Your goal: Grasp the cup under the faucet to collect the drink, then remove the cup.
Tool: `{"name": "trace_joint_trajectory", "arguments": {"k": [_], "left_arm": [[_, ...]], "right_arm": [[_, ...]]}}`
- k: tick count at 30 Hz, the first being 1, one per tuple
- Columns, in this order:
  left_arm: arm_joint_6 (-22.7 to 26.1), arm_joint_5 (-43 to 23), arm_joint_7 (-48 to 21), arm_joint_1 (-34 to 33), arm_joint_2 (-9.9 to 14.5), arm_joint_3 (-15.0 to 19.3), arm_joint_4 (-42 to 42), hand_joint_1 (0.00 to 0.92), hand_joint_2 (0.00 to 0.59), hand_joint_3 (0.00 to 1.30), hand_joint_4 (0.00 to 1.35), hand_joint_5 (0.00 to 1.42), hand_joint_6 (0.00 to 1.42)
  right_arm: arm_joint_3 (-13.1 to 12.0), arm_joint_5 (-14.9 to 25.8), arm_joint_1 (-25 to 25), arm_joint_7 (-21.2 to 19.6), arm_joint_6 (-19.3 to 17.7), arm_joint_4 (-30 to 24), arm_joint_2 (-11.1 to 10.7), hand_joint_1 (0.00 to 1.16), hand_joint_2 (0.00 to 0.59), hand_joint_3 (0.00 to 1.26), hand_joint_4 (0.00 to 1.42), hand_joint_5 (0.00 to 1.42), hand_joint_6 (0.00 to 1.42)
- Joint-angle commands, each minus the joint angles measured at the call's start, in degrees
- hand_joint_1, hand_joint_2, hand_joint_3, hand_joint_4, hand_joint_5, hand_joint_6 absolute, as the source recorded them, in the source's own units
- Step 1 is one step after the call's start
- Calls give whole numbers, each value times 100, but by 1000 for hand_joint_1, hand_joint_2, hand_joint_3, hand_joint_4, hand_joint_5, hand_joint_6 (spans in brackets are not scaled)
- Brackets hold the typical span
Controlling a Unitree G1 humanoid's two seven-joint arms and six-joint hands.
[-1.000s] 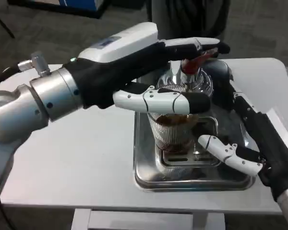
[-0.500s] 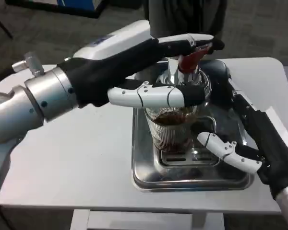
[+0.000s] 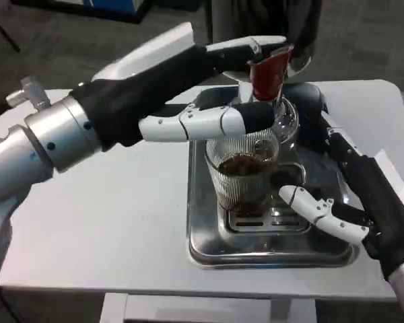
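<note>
A white tabletop (image 3: pixel 114 235) stands on a gray floor (image 3: pixel 363 40). Far back on the floor sits a blue box (image 3: pixel 111 7). The light is soft.

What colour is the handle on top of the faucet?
Red; the faucet handle shows plainly in the head view.

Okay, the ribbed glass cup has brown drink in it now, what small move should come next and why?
Probably draw the left robot hand back: the ribbed glass cup holds brown drink, and the left robot hand is up at the red tap lever.
</note>
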Motion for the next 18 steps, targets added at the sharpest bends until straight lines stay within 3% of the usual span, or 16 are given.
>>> {"name": "trace_joint_trajectory", "arguments": {"k": [1,11,18], "left_arm": [[-26,-171,100,55,-68,233,-62,0,104,163,138,238,219],[-14,-157,67,37,-117,299,-60,0,103,156,140,239,225],[34,-520,281,-16,-218,746,-277,0,104,162,149,259,252]], "right_arm": [[24,66,92,-27,18,-132,31,541,274,79,63,122,143],[23,62,152,-37,12,-171,32,541,274,85,64,122,143],[15,70,146,-43,7,-178,39,541,275,86,71,122,143]]}}
